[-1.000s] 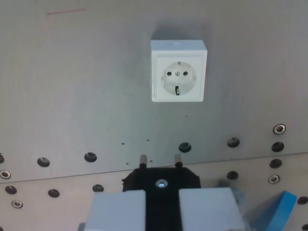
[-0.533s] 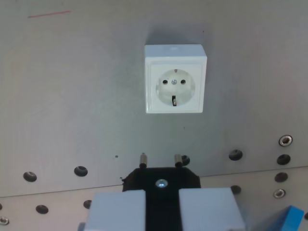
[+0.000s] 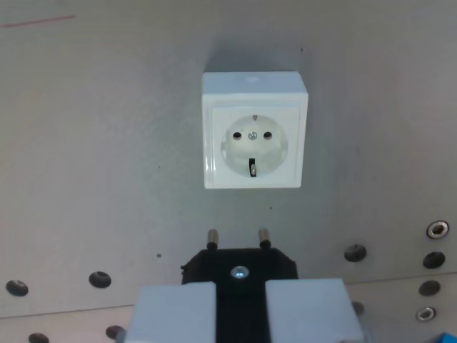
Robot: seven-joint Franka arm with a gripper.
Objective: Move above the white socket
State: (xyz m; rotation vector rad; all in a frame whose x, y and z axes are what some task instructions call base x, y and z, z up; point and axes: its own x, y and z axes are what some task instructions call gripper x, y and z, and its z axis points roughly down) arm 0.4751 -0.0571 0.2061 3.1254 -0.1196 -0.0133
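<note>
The socket [image 3: 255, 129] sat on the bench [image 3: 100, 143] w/ its box face up, in the upper middle of the wrist view. A black plug [image 3: 239, 268] hung just below the socket in the picture, its two pins [image 3: 212, 238] pointing toward it but apart from it, not yet over the two holes. The gripper [image 3: 240, 300] was clenched on the plug, pale fingers [image 3: 175, 311] pressed against its body on either side.

Handling, as a guess: the socket looked like rigid moulded plastic, light in itself but prob. fixed to the bench, so nothing to lift or grip there. It should be treated as a hard, fixed target (no give if the pins come down off-centre). The recessed round well w/ a centre screw and a dark earth clip below the holes would steer the plug only once the pins were nearly lined up. The plug body also looked stiff and smooth, so it could slip or twist betw. the fingers under side load. The hold was on its flat sides, which seemed the right place.

Threaded holes [image 3: 100, 279] dotted the bench below the socket, and a faint red line [image 3: 36, 21] ran far up-left of it. No brand, label or readable writing showed anywhere, incl. on the socket face.
</note>
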